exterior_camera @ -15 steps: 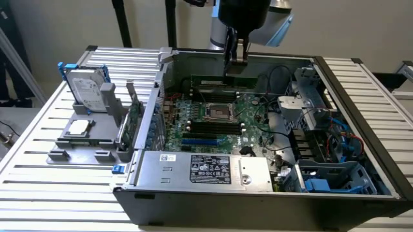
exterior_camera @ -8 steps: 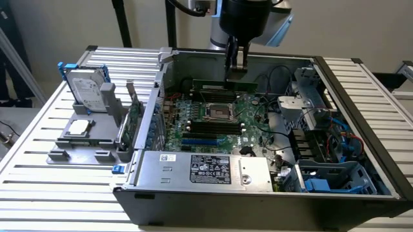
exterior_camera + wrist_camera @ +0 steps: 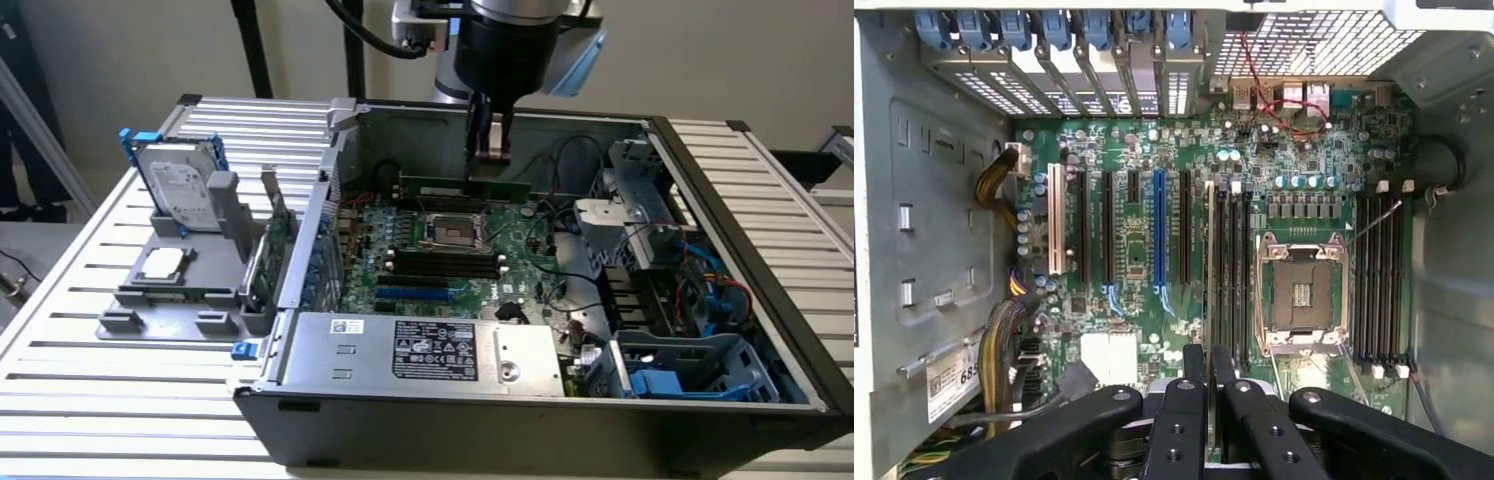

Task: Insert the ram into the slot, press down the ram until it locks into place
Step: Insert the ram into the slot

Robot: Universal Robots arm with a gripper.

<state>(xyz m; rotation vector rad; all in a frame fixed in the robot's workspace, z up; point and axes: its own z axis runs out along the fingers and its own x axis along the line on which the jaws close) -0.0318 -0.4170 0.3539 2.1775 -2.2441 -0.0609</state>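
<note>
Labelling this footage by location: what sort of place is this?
Probably a robotics lab bench for PC assembly: an open computer case on a slatted table, a gripper holding the ram above its motherboard.

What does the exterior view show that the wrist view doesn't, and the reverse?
Exterior view: a hard drive on a gray holder beside the computer case, a slatted table and the power supply box.
Wrist view: a row of blue card latches, a white slot and red wires.
Both: the fingers clamped on the ram above the board, the black slots and the processor socket.
</note>
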